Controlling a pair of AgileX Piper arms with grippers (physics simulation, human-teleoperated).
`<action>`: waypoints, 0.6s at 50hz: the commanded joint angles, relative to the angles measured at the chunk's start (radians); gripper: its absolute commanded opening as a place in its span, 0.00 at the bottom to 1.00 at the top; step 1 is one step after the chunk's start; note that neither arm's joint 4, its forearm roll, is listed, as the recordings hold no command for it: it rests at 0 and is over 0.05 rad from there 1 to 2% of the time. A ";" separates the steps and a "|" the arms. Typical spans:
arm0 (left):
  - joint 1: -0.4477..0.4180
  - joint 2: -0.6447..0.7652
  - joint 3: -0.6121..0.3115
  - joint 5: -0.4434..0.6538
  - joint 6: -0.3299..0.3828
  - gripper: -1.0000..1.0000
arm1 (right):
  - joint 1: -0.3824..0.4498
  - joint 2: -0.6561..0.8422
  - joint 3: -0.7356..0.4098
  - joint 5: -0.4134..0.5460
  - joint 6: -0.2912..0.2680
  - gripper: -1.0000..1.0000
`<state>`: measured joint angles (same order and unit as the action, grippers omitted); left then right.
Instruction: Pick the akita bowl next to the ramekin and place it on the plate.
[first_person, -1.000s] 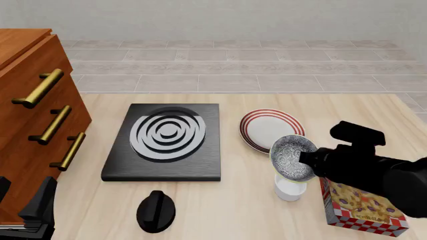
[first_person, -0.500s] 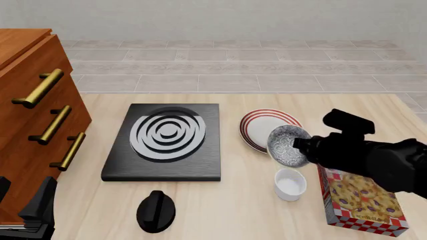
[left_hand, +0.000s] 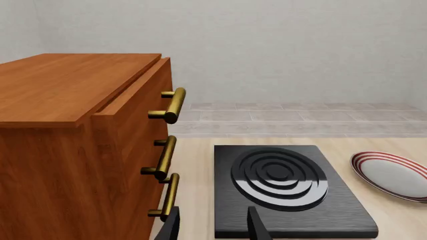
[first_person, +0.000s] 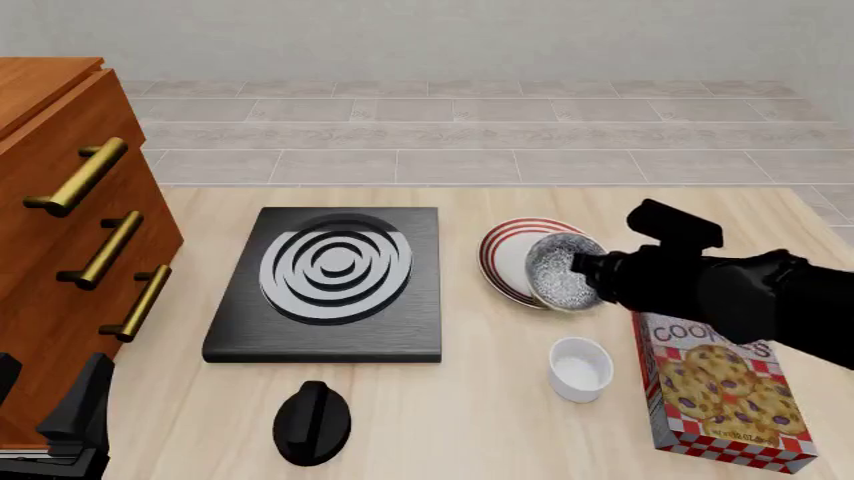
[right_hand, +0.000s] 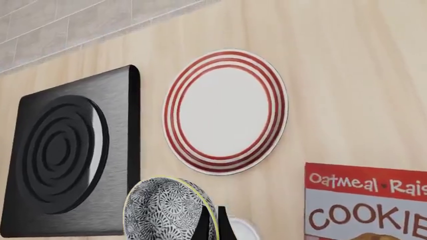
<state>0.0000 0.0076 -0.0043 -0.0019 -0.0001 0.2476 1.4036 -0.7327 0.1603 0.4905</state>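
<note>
Wooden table (first_person: 441, 420), right end effector (first_person: 585, 272) pinching akita bowl (first_person: 561, 272), cookie box (first_person: 721, 390) beside ramekin (first_person: 581, 368)

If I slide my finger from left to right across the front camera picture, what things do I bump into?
Wooden drawer cabinet → black slab with white rings → red-ringed plate → cookie box.

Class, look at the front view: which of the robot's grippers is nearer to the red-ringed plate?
The right. The right gripper holds the akita bowl over the edge of the plate; the left gripper sits at the table's near left corner, to the left of the black slab.
</note>
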 joint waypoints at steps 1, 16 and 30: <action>0.000 0.000 0.000 0.000 0.000 1.00 | 0.003 0.078 -0.058 -0.027 0.007 0.00; 0.000 0.000 0.000 0.000 0.000 1.00 | -0.005 0.150 -0.115 -0.043 0.006 0.00; 0.000 0.000 0.000 0.000 0.000 1.00 | -0.015 0.223 -0.143 -0.077 0.004 0.00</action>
<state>0.0000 0.0076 -0.0043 -0.0019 -0.0001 0.2388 1.5811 -0.8504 0.1059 0.4930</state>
